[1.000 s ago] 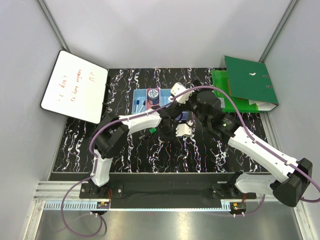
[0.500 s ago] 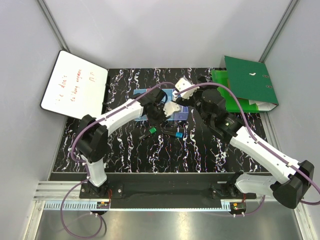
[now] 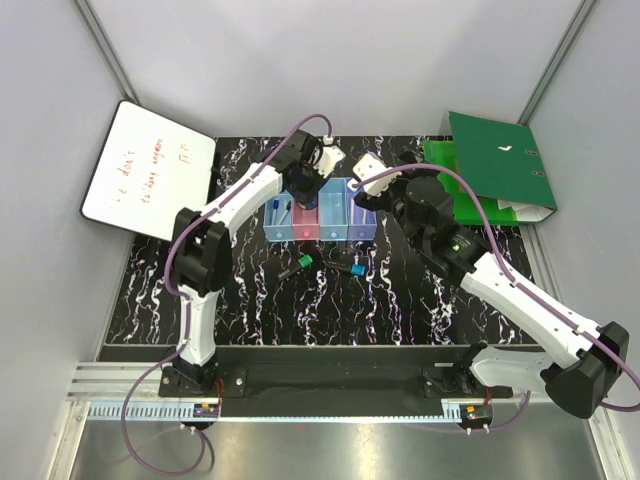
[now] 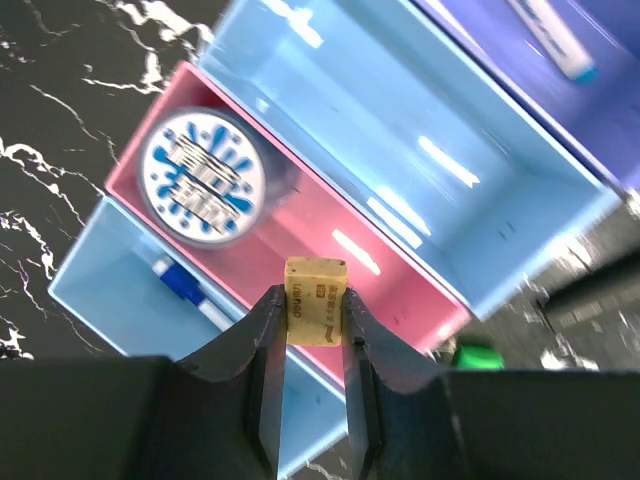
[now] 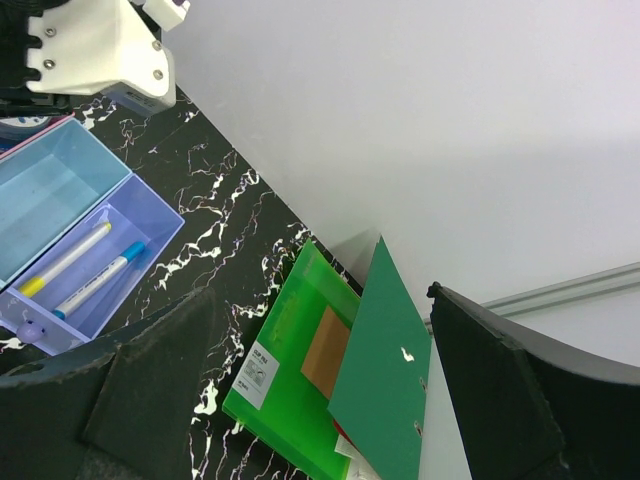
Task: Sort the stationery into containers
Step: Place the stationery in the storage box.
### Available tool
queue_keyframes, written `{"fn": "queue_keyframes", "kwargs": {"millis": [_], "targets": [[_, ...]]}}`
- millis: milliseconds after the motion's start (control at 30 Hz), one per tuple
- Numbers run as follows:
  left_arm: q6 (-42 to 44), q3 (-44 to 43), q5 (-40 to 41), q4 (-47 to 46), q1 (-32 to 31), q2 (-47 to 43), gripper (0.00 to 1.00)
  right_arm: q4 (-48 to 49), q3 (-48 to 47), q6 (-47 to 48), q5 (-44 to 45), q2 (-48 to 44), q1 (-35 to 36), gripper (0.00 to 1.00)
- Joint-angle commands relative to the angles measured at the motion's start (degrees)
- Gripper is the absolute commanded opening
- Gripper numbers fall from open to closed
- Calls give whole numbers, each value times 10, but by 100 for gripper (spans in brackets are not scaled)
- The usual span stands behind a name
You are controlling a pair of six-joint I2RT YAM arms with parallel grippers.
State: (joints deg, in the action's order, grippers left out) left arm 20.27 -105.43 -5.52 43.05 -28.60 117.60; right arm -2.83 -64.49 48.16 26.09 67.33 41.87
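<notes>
My left gripper is shut on a small yellow eraser and hangs over the joined containers, above the pink bin. A round blue roll lies in that pink bin. In the light blue bin lies a blue-capped marker. The purple bin holds two white markers. On the table in front of the bins lie a green and black marker and a blue and black one. My right gripper is open and empty, raised to the right of the bins.
A large green binder lies open at the back right, straight ahead of my right gripper. A white whiteboard with red writing leans at the back left. My left arm's white camera mount is close to the right wrist.
My left arm has swung from the middle of the table back over the bins, carrying the eraser. The right arm has shifted only slightly.
</notes>
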Motion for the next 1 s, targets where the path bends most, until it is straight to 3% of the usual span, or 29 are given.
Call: {"fn": "queue_keyframes", "kwargs": {"millis": [0, 600, 833, 967], "targets": [[-35, -43, 30, -4, -1, 39, 14, 21, -20, -9, 10, -15, -6, 96], [-34, -42, 44, -7, 4, 63, 15, 19, -20, -12, 5, -11, -6, 96], [-33, -30, 44, -7, 4, 67, 35, 17, -21, -13, 3, -9, -6, 96], [-34, -36, 40, -7, 4, 65, 37, 17, -24, -14, 0, -6, -6, 96]]}}
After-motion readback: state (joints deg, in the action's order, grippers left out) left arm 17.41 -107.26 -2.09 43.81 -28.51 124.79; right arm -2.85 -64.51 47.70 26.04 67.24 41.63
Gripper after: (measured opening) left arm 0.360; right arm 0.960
